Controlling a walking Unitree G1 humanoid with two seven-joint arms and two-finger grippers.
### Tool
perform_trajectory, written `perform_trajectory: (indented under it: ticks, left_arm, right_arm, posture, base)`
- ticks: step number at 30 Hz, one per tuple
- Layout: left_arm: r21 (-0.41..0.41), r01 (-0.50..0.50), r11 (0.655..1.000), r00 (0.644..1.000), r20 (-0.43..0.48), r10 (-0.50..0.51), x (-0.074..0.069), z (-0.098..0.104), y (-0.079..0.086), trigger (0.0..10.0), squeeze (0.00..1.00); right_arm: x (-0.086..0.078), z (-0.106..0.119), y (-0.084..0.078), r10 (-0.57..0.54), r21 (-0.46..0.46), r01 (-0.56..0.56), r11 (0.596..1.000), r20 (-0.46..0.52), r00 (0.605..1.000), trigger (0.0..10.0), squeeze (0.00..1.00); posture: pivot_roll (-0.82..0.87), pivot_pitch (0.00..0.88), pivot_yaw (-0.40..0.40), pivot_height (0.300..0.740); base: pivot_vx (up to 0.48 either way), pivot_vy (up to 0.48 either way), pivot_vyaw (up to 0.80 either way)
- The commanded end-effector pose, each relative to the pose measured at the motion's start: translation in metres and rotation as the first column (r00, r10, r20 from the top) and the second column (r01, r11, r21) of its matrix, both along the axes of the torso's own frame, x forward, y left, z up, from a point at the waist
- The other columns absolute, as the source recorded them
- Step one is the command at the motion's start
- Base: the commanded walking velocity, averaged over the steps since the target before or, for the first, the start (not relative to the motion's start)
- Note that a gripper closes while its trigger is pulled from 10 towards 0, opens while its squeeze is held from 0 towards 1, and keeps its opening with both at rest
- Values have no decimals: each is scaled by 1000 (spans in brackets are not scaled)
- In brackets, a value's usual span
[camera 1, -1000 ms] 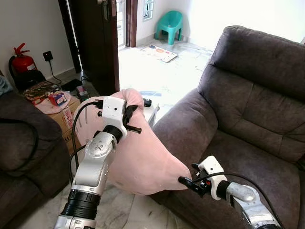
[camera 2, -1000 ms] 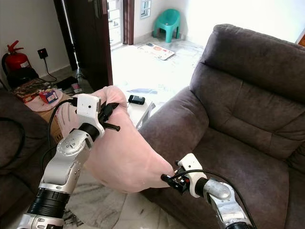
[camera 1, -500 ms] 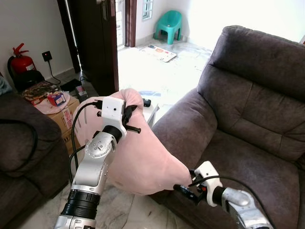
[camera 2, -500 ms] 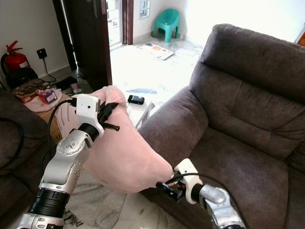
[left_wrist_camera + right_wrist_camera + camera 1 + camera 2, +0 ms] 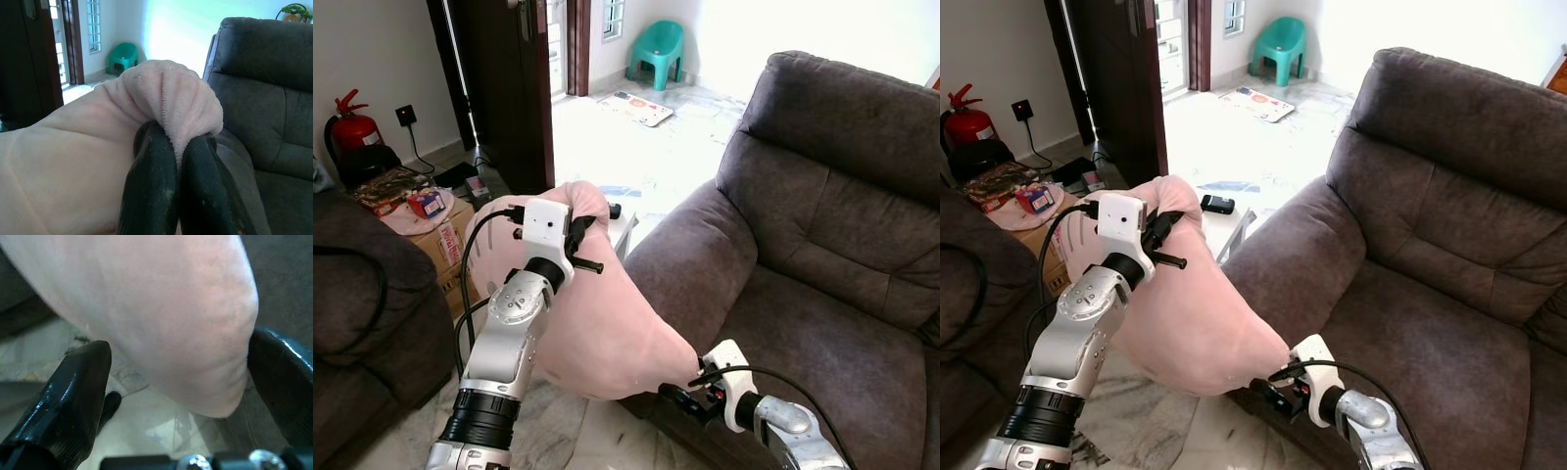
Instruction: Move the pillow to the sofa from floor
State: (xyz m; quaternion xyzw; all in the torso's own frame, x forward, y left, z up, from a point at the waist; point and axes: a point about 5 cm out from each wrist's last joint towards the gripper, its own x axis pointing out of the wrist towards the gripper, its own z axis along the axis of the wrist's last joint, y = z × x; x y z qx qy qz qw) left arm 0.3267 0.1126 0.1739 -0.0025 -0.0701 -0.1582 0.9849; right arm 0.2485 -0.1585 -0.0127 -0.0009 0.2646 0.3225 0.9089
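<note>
Here your right gripper (image 5: 181,396) sits nearest you, low by the front edge of the sofa (image 5: 822,245) seat, its two fingers spread wide on either side of the pillow (image 5: 607,313)'s lower corner without pinching it. I judge that it waits there so it can steady or lift that hanging end.

Further out, your left gripper (image 5: 173,161) is clenched on a bunched fold at the pillow's top corner, which is why the pink pillow hangs clear of the floor (image 5: 558,431), slanting down from that grip toward the sofa's near arm. Its lower end lies just beside the armrest's front edge, not yet over the seat cushion.

Beyond it, a cardboard box (image 5: 445,235) stands near the dark door (image 5: 509,78), and a green chair (image 5: 661,49) sits far off.
</note>
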Motion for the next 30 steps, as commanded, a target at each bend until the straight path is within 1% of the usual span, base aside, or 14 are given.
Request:
perform_trajectory:
  ticks: [1,2,3,15,24,26,28,30]
  left_arm:
    - [-22,34,999,988,154,-30,1,32,-10,10000,0]
    - [-22,34,999,988,154,-30,2,32,-10,10000,0]
    - [-23,33,999,988,154,-29,2,32,-10,10000,0]
    - [-22,27,999,988,154,-23,2,32,-8,10000,0]
    - [-21,31,999,988,149,-27,3,31,-9,10000,0]
    - [-13,27,1000,990,138,-25,3,27,-8,10000,0]
    - [-7,24,1000,991,134,-23,2,25,-7,10000,0]
    - [-1,13,1000,992,127,-13,3,23,-3,10000,0]
  right_arm:
    - [6,4,-3,-52,12,52,999,20,998,902,0]
    - [7,3,-4,-67,12,67,998,18,998,902,0]
    - [8,3,-4,-73,14,73,997,17,997,0,0]
    - [12,7,-1,-66,14,66,998,46,997,0,0]
    - [12,8,-9,-89,4,89,996,68,994,0,0]
    - [15,13,-13,-118,21,116,993,101,988,0,0]
    - [17,15,-14,-125,30,122,992,112,986,0,0]
    - [21,20,-14,-136,43,132,990,136,981,0,0]
  posture:
    - [145,0,-100,740]
    - [145,0,-100,740]
    - [145,0,-100,740]
    - [150,0,-104,740]
    - [146,0,-105,740]
    - [145,0,-105,740]
    - [145,0,-105,740]
    - [145,0,-105,740]
  base:
    - [0,0,0]
    - [0,0,0]
    - [0,0,0]
    - [0,0,0]
    - [0,0,0]
    - [0,0,0]
    - [0,0,0]
    - [0,0,0]
